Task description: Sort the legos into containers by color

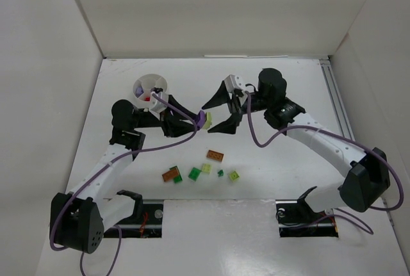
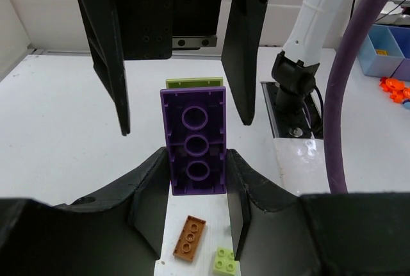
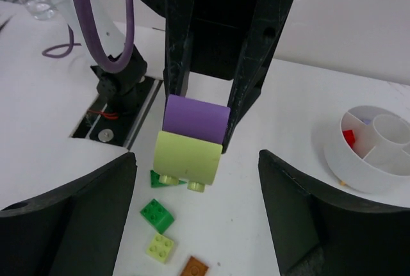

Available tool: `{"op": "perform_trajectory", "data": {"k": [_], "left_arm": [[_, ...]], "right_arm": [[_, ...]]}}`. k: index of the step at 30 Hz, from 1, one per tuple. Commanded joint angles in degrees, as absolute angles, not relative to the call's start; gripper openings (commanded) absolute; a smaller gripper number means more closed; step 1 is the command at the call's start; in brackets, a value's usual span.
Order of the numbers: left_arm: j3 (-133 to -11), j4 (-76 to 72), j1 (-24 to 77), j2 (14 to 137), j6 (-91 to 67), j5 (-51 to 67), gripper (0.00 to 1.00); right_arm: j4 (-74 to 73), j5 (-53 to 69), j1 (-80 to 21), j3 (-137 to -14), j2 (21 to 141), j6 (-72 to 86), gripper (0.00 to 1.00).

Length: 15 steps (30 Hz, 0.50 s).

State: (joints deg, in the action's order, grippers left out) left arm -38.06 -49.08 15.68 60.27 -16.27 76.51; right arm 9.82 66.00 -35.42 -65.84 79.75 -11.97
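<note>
Left claw [image 1: 194, 121] clenched on purple lego plate [image 2: 195, 141], held above counter [image 1: 275, 161]; long axis in line with claw, far end toward right claw [image 1: 221, 112]; hollow underside up, three round tubes; glossy yellow-green lego [image 3: 187, 154] stuck at far end, studs down; right claw spread, flanking, not touching.

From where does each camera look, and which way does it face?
Top external: above and behind the left arm and right arm, looking down on the table, dish and loose legos.
Left wrist: on the left arm, facing the right gripper's fingers; the left gripper's own fingers grip a purple brick.
Right wrist: on the right arm, facing the left gripper; its own fingers frame the view.
Both wrist views share the purple brick joined to a yellow-green brick.
</note>
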Motion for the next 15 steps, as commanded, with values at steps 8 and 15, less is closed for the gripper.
{"op": "perform_trajectory", "data": {"k": [8,15], "left_arm": [[-40.6,-51.2,15.9,58.5,-13.0,74.5,0.0],[-41.1,-44.4,15.9,56.3,-8.4,69.2,0.0]], "right_arm": [[11.4,65.5,-37.0,-69.8,81.8,-4.9,0.54],[11.4,66.0,-35.9,-69.8,83.8,-4.3,0.22]]}}
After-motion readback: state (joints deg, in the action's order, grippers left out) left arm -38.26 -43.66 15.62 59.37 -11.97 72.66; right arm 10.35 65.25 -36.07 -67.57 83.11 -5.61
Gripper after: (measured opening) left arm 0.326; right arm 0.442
